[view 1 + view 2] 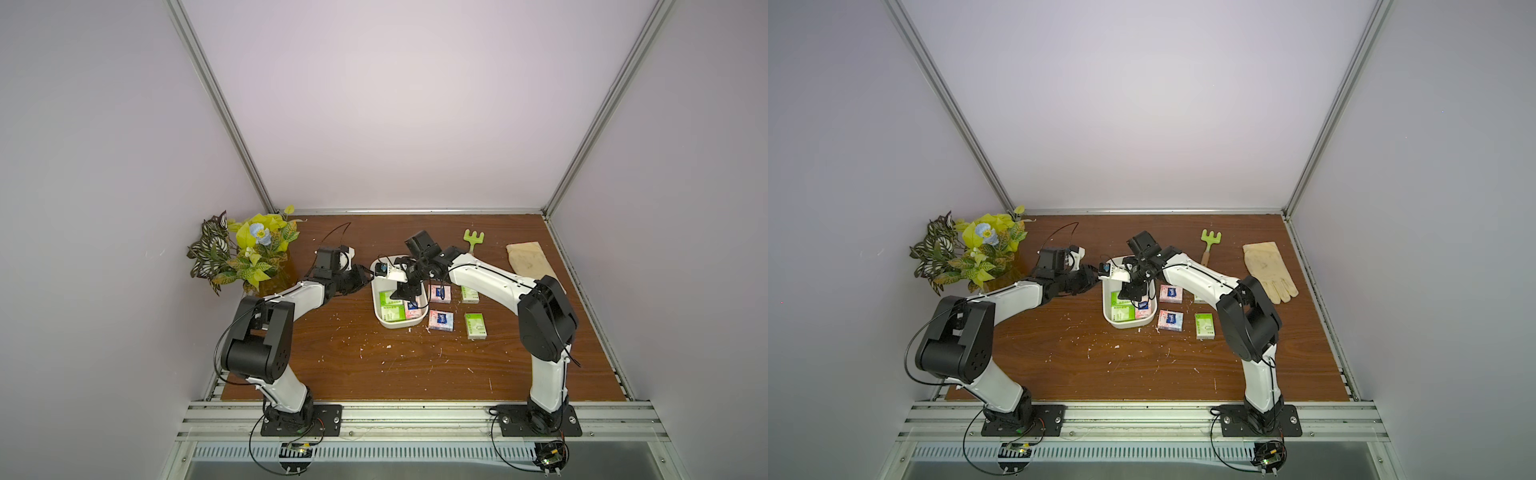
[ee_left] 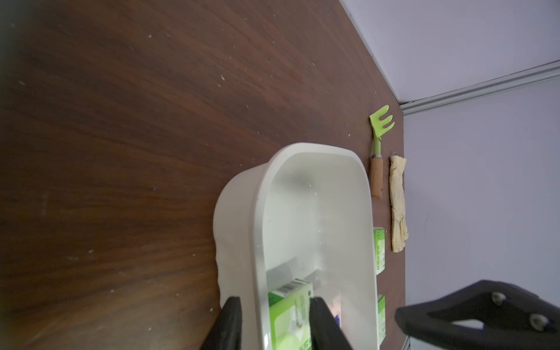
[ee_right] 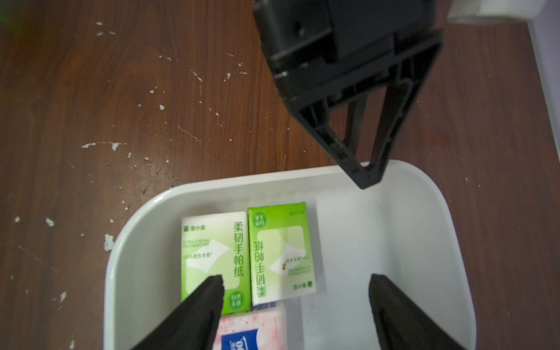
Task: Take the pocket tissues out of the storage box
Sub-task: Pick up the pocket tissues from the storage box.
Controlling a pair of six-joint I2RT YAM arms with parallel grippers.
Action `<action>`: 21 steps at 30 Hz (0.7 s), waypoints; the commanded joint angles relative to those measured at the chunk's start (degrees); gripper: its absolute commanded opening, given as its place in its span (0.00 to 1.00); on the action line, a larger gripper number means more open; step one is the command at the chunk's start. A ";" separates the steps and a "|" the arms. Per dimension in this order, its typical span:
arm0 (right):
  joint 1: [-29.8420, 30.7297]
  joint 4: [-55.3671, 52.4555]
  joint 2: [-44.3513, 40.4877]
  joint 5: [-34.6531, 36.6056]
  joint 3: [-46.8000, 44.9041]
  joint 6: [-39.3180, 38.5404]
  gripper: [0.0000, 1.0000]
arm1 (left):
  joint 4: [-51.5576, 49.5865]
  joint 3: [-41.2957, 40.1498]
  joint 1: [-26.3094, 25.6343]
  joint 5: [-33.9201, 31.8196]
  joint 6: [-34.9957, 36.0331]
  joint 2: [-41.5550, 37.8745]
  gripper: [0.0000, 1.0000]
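The white storage box [image 1: 397, 325] holds two green pocket tissues [image 3: 274, 251] side by side and a pink one [image 3: 254, 328] next to them. Two pink packets [image 1: 441, 320] and two green ones [image 1: 476, 325] lie on the table right of the box. My left gripper [image 2: 274, 325] straddles the box's left wall [image 2: 257, 227], one finger outside and one inside, jaws apart, with a green packet showing between them. My right gripper [image 3: 298, 306] hangs open over the box, above the packets, holding nothing.
A potted plant [image 1: 245, 253] stands at the back left, close behind the left arm. A green hand rake [image 1: 473, 239] and a beige glove [image 1: 528, 257] lie at the back right. White flecks litter the brown table [image 1: 374, 365].
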 commanded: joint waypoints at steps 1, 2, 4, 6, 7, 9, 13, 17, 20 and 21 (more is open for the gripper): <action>0.52 -2.98 0.78 1.98 2.59 -2.35 0.80 | -1.04 2.13 0.40 1.99 2.06 1.33 0.30; 0.76 -2.92 1.44 2.16 2.88 -2.70 0.80 | -1.13 2.41 0.40 2.07 2.14 1.71 0.29; 1.03 -3.08 2.50 2.62 3.56 -3.29 0.78 | -1.15 2.73 0.41 1.99 2.17 2.25 0.27; 1.33 -4.54 3.95 3.54 4.80 -4.17 0.77 | -1.11 2.82 0.40 1.73 2.01 2.58 0.25; 1.38 -5.16 4.52 4.00 5.24 -4.55 0.75 | -0.96 2.75 0.40 1.48 1.99 2.62 0.24; 1.43 -6.82 5.92 5.10 6.90 -5.24 0.73 | -1.06 2.72 0.40 1.22 1.96 3.01 0.21; 1.42 -9.75 8.23 6.51 9.37 -6.58 0.70 | -1.35 2.73 0.40 0.91 2.27 3.50 0.19; 1.45 -11.31 9.91 6.67 10.52 -8.10 0.69 | -1.66 2.90 0.40 0.56 2.54 3.55 0.18; 1.60 -11.92 10.97 7.15 11.17 -8.64 0.70 | -1.66 2.99 0.40 0.69 2.49 3.50 0.15; 1.57 -12.20 11.32 7.25 11.50 -8.81 0.70 | -1.70 3.07 0.40 0.69 2.47 3.43 0.14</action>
